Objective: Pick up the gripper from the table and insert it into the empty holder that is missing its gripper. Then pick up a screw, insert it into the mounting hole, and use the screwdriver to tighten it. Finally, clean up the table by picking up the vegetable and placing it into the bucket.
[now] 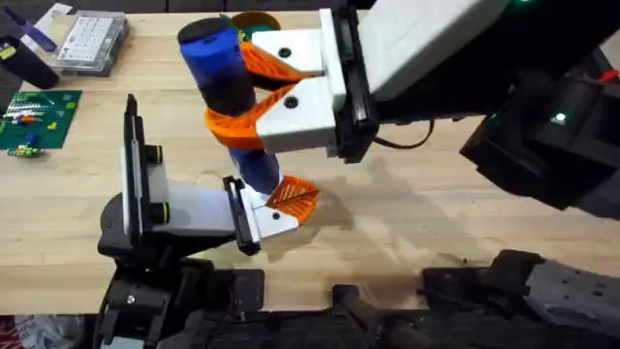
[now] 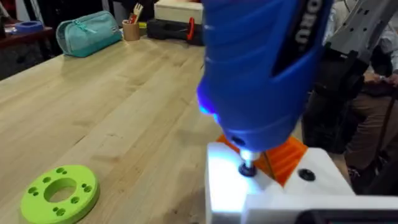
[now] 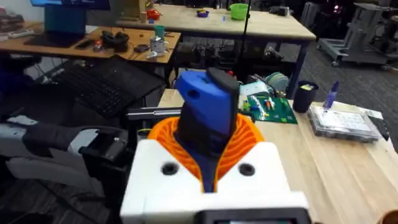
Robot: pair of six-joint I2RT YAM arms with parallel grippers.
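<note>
Overhead – right claw (image 1: pixel 254 94) clasping screwdriver (image 1: pixel 225 73), bit on gripper (image 1: pixel 291 197), left claw unclear

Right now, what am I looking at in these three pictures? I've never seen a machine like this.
Two robot arms work at a wooden table. One picture looks down from above; the other two come from small cameras on each arm's wrist.

From above, the right arm's hand, white with orange ribbed fingers, is closed around a blue power screwdriver and holds it upright. Its tip comes down on a small orange ribbed finger with a white base, mounted on the grey wrist body of the left arm. The left wrist camera shows the metal bit touching that white base, with a green disc with holes lying on the table nearby. The right wrist camera looks along the screwdriver.

At the table's far side lie a green circuit board and a clear plastic box.
</note>
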